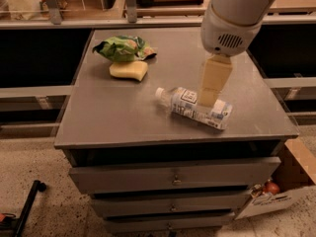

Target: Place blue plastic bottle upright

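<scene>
The blue plastic bottle (pixel 192 108) lies on its side on the grey cabinet top (pixel 123 112), right of the middle. Its white cap points to the upper left and its base to the lower right. The label is pale with dark print. My gripper (pixel 210 90) hangs from the white arm (pixel 237 14) directly over the middle of the bottle. Its cream fingers (pixel 213 80) point down and overlap the bottle's upper side in the view. Whether they touch the bottle is not clear.
A green snack bag (pixel 123 48) and a yellow sponge (pixel 129 70) lie at the back left of the cabinet top. Drawers (pixel 173 179) face front below. A cardboard box (pixel 284 191) stands on the floor at the right. Shelving runs along the back.
</scene>
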`<state>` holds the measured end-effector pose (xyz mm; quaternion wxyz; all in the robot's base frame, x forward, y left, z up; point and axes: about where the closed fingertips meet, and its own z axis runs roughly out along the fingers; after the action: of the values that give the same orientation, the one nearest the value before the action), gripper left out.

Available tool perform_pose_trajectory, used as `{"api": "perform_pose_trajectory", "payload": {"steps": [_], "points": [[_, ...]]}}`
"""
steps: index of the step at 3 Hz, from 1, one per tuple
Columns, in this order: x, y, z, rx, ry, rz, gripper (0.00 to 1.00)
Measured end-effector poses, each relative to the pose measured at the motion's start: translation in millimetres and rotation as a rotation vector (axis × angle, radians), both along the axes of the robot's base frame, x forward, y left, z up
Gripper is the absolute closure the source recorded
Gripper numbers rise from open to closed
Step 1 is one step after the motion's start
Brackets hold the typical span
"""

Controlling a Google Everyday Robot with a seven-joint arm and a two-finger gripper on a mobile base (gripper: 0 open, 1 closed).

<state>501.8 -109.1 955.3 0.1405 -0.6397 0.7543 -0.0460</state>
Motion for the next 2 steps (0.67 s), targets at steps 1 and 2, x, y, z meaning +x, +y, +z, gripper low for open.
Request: {"api": "perform_pose_trajectory", "payload": {"steps": [1,2], "points": [[20.9,2.6,-33.5,-0.025,0.01,-0.112,0.0],[33.4,5.6,-64.7,-0.044,0.056,-0.229,0.0]]}}
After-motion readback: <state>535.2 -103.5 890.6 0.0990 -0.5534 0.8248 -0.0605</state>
